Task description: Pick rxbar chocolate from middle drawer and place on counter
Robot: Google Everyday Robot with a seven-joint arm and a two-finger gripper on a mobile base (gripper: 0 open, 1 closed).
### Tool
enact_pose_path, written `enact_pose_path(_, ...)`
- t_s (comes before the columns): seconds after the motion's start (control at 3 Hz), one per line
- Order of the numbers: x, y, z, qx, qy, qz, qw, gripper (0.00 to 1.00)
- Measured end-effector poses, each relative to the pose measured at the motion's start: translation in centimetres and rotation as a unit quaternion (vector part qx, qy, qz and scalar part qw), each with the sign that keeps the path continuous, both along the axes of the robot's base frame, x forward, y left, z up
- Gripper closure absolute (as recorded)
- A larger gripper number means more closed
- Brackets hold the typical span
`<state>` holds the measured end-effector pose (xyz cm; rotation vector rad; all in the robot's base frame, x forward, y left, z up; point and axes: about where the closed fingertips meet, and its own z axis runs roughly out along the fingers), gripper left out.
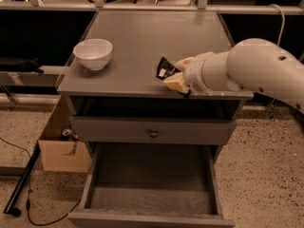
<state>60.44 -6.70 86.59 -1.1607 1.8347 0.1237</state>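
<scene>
My gripper (pixel 172 74) is shut on the rxbar chocolate (pixel 164 68), a small black bar with white lettering. It holds the bar just above the counter (pixel 142 37), near the front edge, right of centre. The bar sticks out to the left between the pale fingers (pixel 176 83). The middle drawer (pixel 151 184) stands pulled open below, and its grey bottom is bare. My white arm reaches in from the right and covers the counter's right front corner.
A white bowl (pixel 93 53) sits at the counter's left front. A shut drawer front with a small round knob (pixel 153 133) lies above the open drawer. A cardboard box (pixel 61 148) stands on the floor to the left, with a black pole (pixel 21 186) and cable beside it.
</scene>
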Motion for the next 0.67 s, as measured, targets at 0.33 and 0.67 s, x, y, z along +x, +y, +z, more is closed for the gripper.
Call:
enact_pose_path(0.33,2.14,-3.33,-0.47,0.033,0.01,-0.033,0.9989,1.0)
enact_pose_path(0.67,2.31,-3.12,-0.36,0.031,0.009,-0.032,0.999,1.0)
